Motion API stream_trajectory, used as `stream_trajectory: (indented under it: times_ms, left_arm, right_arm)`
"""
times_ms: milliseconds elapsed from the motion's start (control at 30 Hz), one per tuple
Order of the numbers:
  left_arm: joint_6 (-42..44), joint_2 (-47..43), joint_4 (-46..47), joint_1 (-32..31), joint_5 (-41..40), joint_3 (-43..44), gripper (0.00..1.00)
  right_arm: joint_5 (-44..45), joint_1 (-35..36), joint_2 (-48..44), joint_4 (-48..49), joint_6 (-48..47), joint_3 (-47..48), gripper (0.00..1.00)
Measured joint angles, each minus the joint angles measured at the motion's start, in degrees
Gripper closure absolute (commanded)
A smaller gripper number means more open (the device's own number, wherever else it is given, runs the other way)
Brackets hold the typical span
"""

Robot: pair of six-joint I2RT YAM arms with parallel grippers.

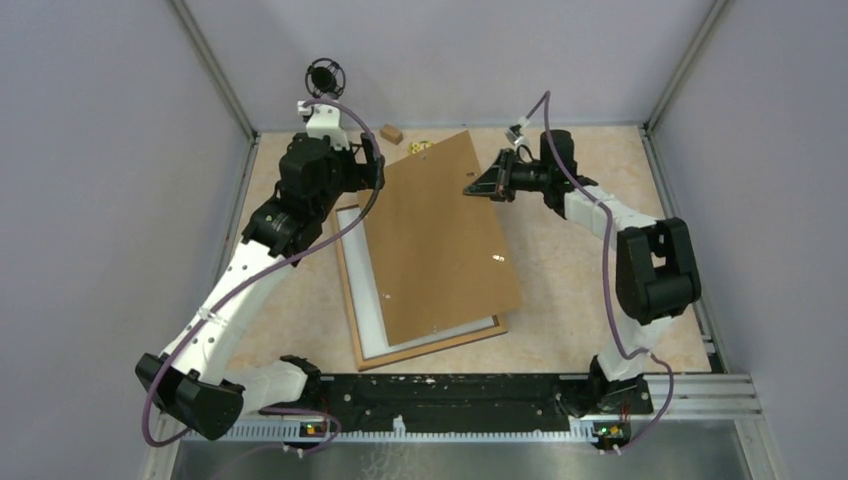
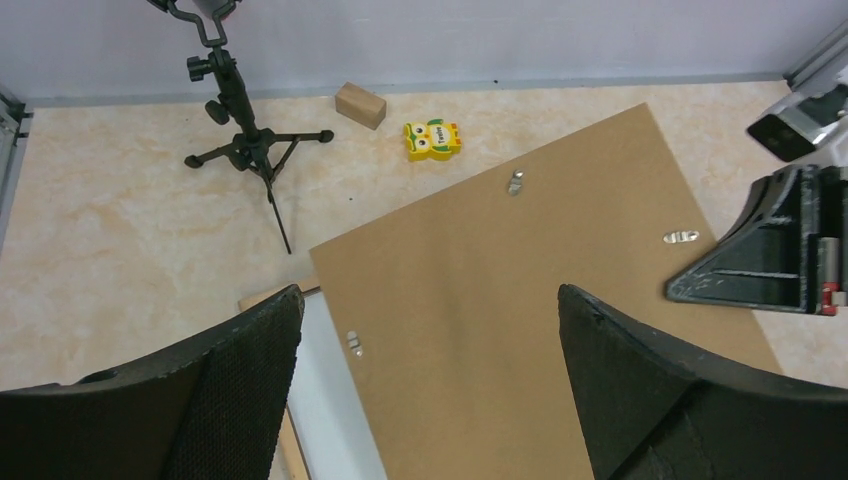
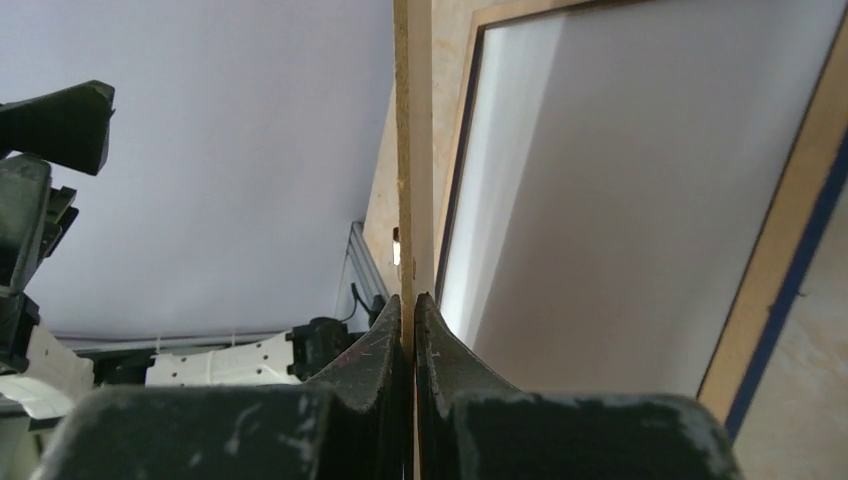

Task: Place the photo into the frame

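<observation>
Above the left edge of the backing board [image 1: 440, 240] the left end effector [image 2: 430, 300] hangs wide and empty, the frame [image 3: 765, 270] lies beneath that board, long axis near-to-far — no photo visible — and the right end effector [image 3: 412, 305] is clamped on the board's right edge.

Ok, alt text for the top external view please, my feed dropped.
The right hand pinches the far right edge of the brown backing board, which sits skewed over the wood-rimmed frame. The left hand hovers open by the board's far left edge.
</observation>
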Motion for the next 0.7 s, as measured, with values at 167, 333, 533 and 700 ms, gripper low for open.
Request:
stream_trajectory:
  times_ms: [167,333,533,700]
  left_arm:
    - [-1.4,0.0,0.2,1.4,2.6,-0.3,0.01]
    - [-2.1,0.2,0.4,2.1,4.3,-0.7,0.01]
    - [-2.8,0.3,0.5,2.4,5.2,-1.1,0.01]
    - [-2.9,0.7,0.5,2.7,5.7,-1.2,0.01]
  right_arm:
    - [-1.7,2.4,4.1,4.0,2.8,0.0,1.0]
    - [-3.3,3.5,8.4,6.9,6.1,0.0,1.0]
    - [-3.1,3.7,12.7,8.8,9.3,0.0,1.0]
    - [-3.1,4.2,14.1,10.8,11.1,0.0,1.0]
